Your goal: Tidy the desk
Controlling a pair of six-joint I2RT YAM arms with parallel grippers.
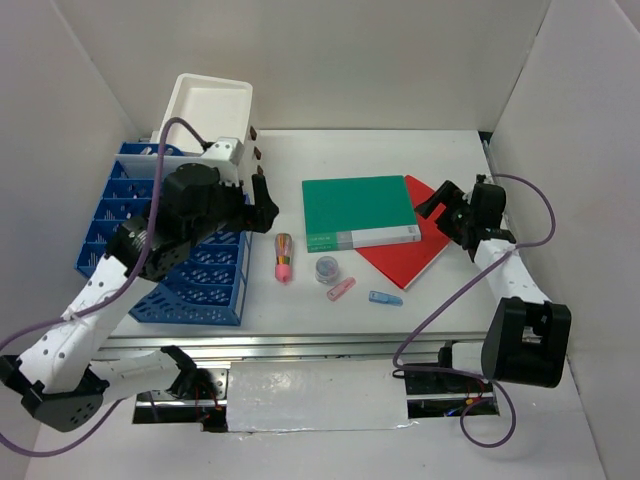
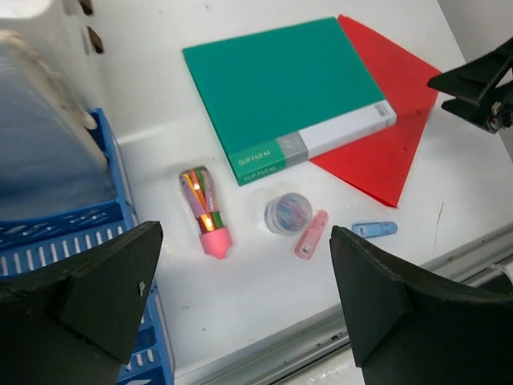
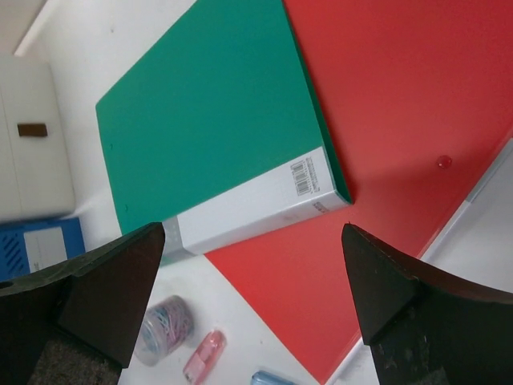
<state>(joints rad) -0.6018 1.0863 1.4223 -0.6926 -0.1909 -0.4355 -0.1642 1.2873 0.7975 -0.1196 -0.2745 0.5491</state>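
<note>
Three plain white walls (image 1: 300, 60) enclose the white tabletop (image 1: 340, 150), a silver rail (image 1: 300, 345) along its near edge. The left wrist view reads CLIP FILE on the spine of the green file (image 2: 272, 88), illegible from above; the right wrist view adds a barcode. The tabletop lies below both: left pincer (image 1: 262, 208) beside the blue rack (image 1: 205, 285), right pincer (image 1: 440, 205) by the red folder (image 1: 410, 258), each spread wide, holding nothing.

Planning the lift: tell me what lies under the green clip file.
A red folder lies under the green clip file, jutting out at its right and near sides. Anything else beneath is covered.
</note>
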